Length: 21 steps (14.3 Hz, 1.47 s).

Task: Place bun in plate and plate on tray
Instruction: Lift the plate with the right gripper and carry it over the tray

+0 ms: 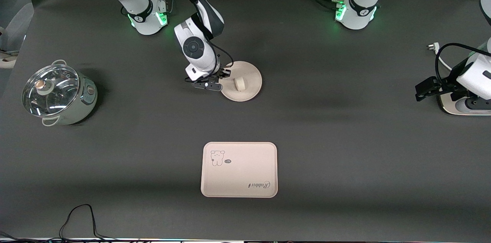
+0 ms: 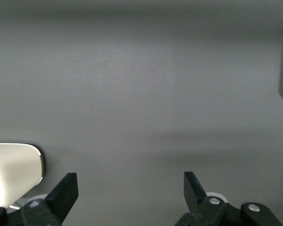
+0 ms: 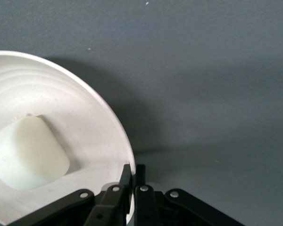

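The round cream plate [image 1: 251, 72] lies on the table in front of the right arm's base, farther from the front camera than the tray [image 1: 245, 176]. The off-white bun [image 1: 240, 83] lies in the plate. My right gripper [image 1: 225, 76] is shut on the plate's rim at the edge toward the right arm's end. The right wrist view shows the plate [image 3: 85, 113], the bun [image 3: 28, 153] and the gripper [image 3: 133, 172], with one finger inside the rim and one outside. My left gripper [image 1: 420, 93] waits open and empty at the left arm's end of the table, also seen in its wrist view [image 2: 130, 188].
A pale green pot with a glass lid [image 1: 57, 93] stands at the right arm's end of the table. A black cable [image 1: 76, 216] loops at the front edge. A white plug and black cable [image 1: 433, 46] lie near the left gripper.
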Motion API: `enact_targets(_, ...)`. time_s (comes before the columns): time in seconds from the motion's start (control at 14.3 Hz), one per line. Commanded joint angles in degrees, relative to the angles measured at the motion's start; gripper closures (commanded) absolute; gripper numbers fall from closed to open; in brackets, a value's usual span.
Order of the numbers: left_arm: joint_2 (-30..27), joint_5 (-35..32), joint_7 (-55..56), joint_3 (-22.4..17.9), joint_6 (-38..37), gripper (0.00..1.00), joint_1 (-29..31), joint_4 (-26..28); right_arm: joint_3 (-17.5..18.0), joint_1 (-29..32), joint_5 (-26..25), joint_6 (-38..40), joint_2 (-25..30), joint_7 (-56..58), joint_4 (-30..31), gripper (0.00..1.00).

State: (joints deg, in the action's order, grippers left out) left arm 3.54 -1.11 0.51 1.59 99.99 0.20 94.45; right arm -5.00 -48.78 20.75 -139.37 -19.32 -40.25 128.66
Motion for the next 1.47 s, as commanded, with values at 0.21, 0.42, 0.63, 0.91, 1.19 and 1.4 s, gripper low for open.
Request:
enact_targets(0.21, -1.6, 0.4, 0.9, -0.1, 1.6, 0.0, -0.2, 1.8, -4.4, 0.0, 1.0, 10.5, 2.3, 2.8, -4.4, 1.0)
enact_targets(0.42, -1.6, 0.4, 0.9, -0.1, 1.9, 0.0, -0.3, 1.8, -6.2, 0.0, 1.0, 13.8, 3.4, 2.7, -6.0, 1.0)
enact_targets(0.63, -1.6, 0.4, 0.9, -0.1, 2.1, 0.0, -0.5, 1.7, -9.0, 0.0, 1.0, 19.4, 4.0, 2.8, -9.9, 1.0)
enact_targets(0.91, -1.6, 0.4, 0.9, -0.1, 2.1, 0.0, -0.5, 1.7, -12.4, 0.0, 0.5, 25.5, 3.9, 2.9, -16.0, 1.0)
enact_targets(1.19, -1.6, 0.4, 0.9, 0.0, 2.1, 0.0, -0.5, 1.6, -12.7, 0.7, 0.4, 25.7, 1.3, 3.0, -22.0, 1.0)
enact_targets(1.4, -1.6, 0.4, 0.9, 0.0, 2.1, 0.0, -0.5, 1.6, -12.8, 1.7, 0.4, 25.8, -2.4, 2.9, -28.7, 1.0)
